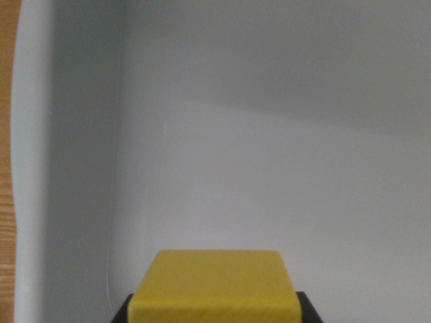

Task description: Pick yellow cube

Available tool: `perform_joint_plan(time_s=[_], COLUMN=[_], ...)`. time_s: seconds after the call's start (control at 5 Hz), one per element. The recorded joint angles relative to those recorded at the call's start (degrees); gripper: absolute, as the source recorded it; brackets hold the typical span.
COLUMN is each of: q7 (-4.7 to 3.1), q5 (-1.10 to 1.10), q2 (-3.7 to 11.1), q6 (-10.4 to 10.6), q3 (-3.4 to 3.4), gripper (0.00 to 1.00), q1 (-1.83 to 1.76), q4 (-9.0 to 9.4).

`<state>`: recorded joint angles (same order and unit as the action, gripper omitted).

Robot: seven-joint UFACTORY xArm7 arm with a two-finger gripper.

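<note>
At the near edge of the wrist view, the yellow cube (215, 286) sits between two dark tips of the gripper (215, 311), which touch its left and right sides and seem to pinch it. The grasp looks made; whether it is lifted cannot be told. Beyond lies a pale grey bin (74, 168), with wooden counter (5, 134) at far left.

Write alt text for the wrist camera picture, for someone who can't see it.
A yellow cube fills the bottom centre, with dark gripper parts showing at its lower corners. Behind it is the pale inside of a white bin, and a strip of wooden surface runs down the wrist view's left edge.
</note>
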<state>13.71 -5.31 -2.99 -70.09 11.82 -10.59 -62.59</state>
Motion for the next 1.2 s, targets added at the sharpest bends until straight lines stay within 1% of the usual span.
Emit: perform_joint_plan(time_s=[0.2,0.4,0.6,0.8,1.0,1.2], q7=[-0.01,-0.01,-0.01,-0.01,-0.02,-0.02], q5=[-0.15,-0.15,-0.3,-0.3,-0.42,-0.42], q2=[-1.08,-1.08,-2.12,-2.12,-3.04,-3.04], q6=[-2.46,-2.46,-4.82,-4.82,-6.89,-6.89], q3=[-0.03,-0.03,-0.07,-0.07,-0.09,-0.09], gripper=[1.0,1.0,1.0,1.0,1.0,1.0], q1=[0.06,0.06,0.12,0.12,0.18,0.18], q4=[-1.39,-1.39,-2.72,-2.72,-3.9,-3.9])
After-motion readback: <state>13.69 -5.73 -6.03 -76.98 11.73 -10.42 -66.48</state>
